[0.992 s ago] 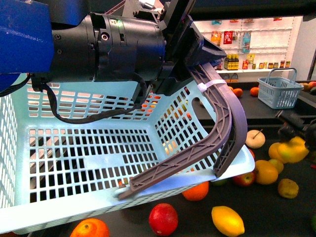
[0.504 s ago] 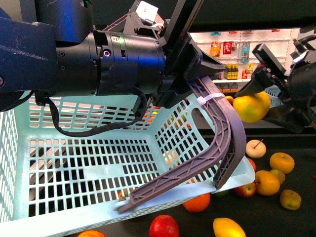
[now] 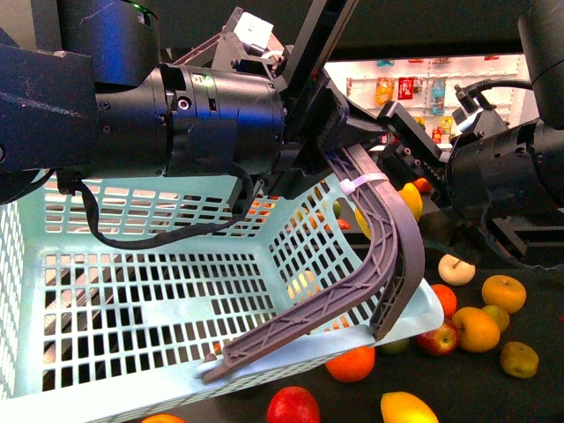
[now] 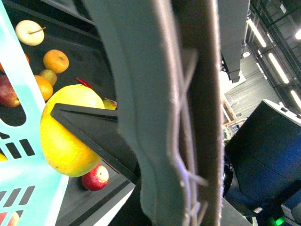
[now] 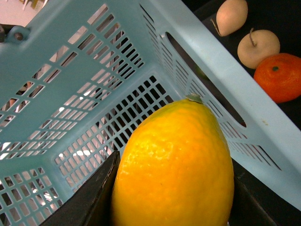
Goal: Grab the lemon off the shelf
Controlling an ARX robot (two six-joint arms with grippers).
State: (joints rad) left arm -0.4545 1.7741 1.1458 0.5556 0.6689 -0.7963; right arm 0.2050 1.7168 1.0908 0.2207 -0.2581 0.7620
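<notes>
The bright yellow lemon is off the shelf, and my right gripper is shut on it. It hangs just past the far right corner of the light blue basket, partly hidden behind the grey basket handle. In the right wrist view the lemon sits between two dark fingers, over the basket's rim. My left gripper is shut on the basket handle, which fills the left wrist view, with the lemon beside it. The shelf's dark tray lies below.
Loose fruit lies on the tray under and right of the basket: a red apple, an orange, a yellow fruit, a pale apple and yellow-orange fruits. White-backed bottle shelves stand far behind.
My right gripper has lifted the lemon off the tray at the right and carried it up and left to the basket's far corner. The basket has shifted slightly.
</notes>
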